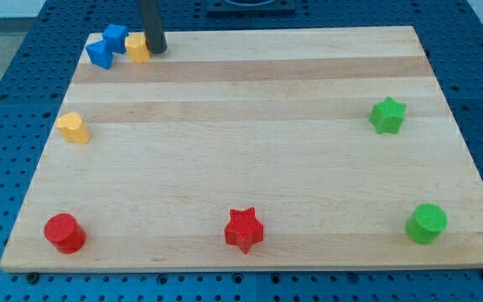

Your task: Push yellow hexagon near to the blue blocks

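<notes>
Yellow hexagon sits at the view's top left corner of the wooden board, touching or just beside the blue cube on its left; a second blue block, shape unclear, lies just below and left of that cube. My tip stands against the hexagon's right side, the dark rod rising out of the view's top. This arm carries no jaws, so nothing is open, closed or gripping; contact is by the rod end only. Other blocks lie well apart: a yellow block, shape not clear, near the left edge at mid height; a red cylinder at the bottom left; a red star at bottom centre; a green star at the right; a green cylinder at the bottom right. The board rests on a blue perforated bench. No brand, label or writing can be read on any block, the board or the bench.
</notes>
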Controlling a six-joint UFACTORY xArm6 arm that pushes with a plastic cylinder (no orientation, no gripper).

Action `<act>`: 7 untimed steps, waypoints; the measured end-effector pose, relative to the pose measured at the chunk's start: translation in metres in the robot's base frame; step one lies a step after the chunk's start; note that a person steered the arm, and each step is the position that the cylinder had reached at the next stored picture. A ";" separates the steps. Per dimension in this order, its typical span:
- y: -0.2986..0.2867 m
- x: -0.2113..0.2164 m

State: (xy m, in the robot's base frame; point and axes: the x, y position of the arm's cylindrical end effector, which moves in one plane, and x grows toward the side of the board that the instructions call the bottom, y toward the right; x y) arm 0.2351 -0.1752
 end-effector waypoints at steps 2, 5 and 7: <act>-0.016 0.000; 0.080 0.200; 0.264 0.269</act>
